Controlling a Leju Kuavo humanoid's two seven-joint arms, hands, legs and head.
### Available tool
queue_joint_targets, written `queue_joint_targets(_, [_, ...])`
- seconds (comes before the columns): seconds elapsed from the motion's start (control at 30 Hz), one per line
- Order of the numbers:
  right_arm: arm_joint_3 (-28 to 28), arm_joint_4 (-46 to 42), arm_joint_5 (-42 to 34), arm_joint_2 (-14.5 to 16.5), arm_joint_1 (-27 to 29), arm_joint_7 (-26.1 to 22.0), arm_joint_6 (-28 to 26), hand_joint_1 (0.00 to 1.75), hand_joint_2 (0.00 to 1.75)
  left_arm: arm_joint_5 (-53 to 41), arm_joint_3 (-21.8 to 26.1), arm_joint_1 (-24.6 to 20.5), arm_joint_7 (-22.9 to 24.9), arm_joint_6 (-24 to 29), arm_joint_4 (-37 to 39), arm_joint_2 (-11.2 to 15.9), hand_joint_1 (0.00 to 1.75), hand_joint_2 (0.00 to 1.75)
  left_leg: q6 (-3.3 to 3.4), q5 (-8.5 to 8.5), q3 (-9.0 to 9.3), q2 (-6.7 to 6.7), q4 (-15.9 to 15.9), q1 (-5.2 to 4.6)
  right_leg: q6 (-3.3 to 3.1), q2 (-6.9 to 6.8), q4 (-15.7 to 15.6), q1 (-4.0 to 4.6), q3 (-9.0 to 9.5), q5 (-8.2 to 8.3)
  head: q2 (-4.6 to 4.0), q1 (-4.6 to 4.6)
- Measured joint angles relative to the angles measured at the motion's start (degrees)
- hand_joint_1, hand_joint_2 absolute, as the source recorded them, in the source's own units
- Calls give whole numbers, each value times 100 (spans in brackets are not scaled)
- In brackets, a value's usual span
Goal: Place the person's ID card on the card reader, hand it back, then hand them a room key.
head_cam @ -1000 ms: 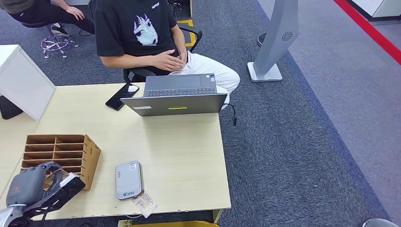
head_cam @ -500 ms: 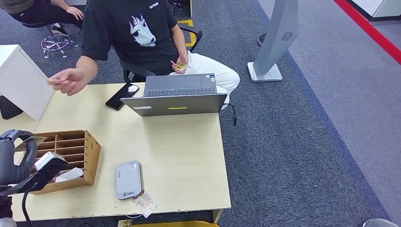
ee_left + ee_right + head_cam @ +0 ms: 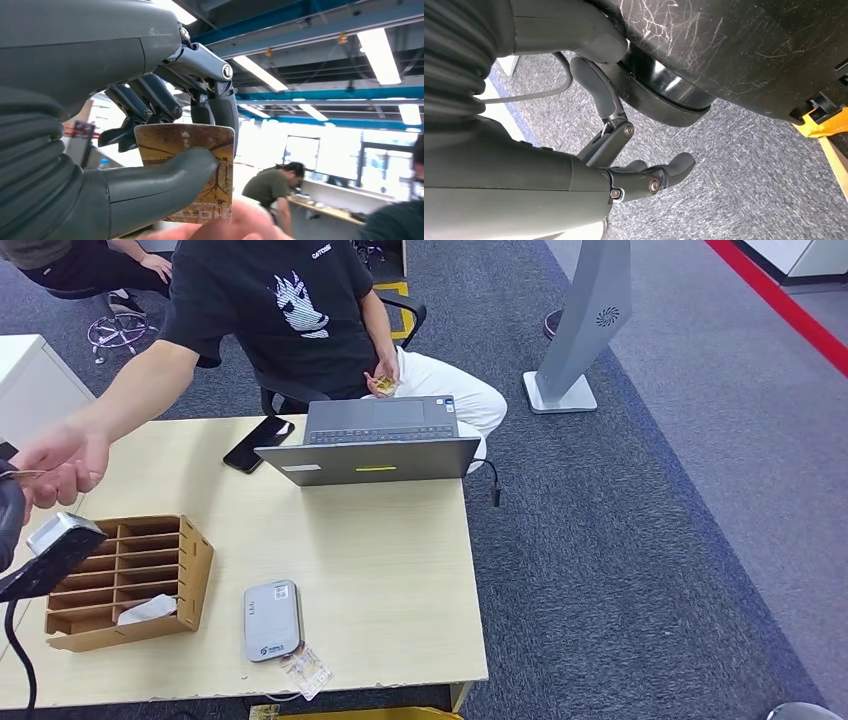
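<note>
My left hand (image 3: 9,512) is raised at the table's left edge and pinches a brown patterned room key card (image 3: 210,165) between thumb and fingers (image 3: 145,100). The person's outstretched hand (image 3: 62,464) meets the card's edge (image 3: 20,475); their fingers (image 3: 225,227) touch the card's free end. Their other hand holds a small yellowish card (image 3: 383,383) at their lap. The grey card reader (image 3: 272,618) lies near the table's front edge with nothing on it. My right hand (image 3: 639,175) hangs over the carpet, its fingers loosely bent and holding nothing.
A wooden slotted organiser (image 3: 130,575) with a white card (image 3: 145,612) in a front slot stands at the front left. A grey laptop (image 3: 375,445) and a black phone (image 3: 258,443) lie at the table's far edge. A small tag (image 3: 305,672) lies by the reader.
My left hand rose from the organiser to the left with the key card. The person stretched an arm across the table and now touches the card.
</note>
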Motion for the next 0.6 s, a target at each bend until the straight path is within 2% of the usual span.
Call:
queue_joint_targets(0.4, [-67,43,49,3,-5,-88,79,0,175,-73,15,-446,107,-153,588,159,175,175,-2,2,2,1,0,0,-2,3,0,0,-1,4,0,1])
queue_joint_targets(0.43, [-75,50,61,5,-6,-103,88,0,175,-69,14,-485,107,-144,653,151,166,175,-2,2,2,2,0,0,-2,3,0,0,-1,5,0,1])
queue_joint_targets(0.53, [-94,65,94,9,-1,-117,101,0,175,-78,8,-534,107,-31,764,106,35,175,-2,1,3,10,1,-1,-1,9,0,0,-2,5,0,1])
queue_joint_targets(0.57, [-98,65,99,10,1,-112,104,0,175,-82,6,-535,107,32,780,84,0,175,-2,1,4,12,1,-1,-1,10,0,0,-2,5,1,1])
queue_joint_targets(0.6, [-102,64,105,11,3,-105,107,0,175,-79,5,-535,107,96,790,61,0,175,-2,1,4,12,1,-1,-1,11,0,0,-2,5,1,1])
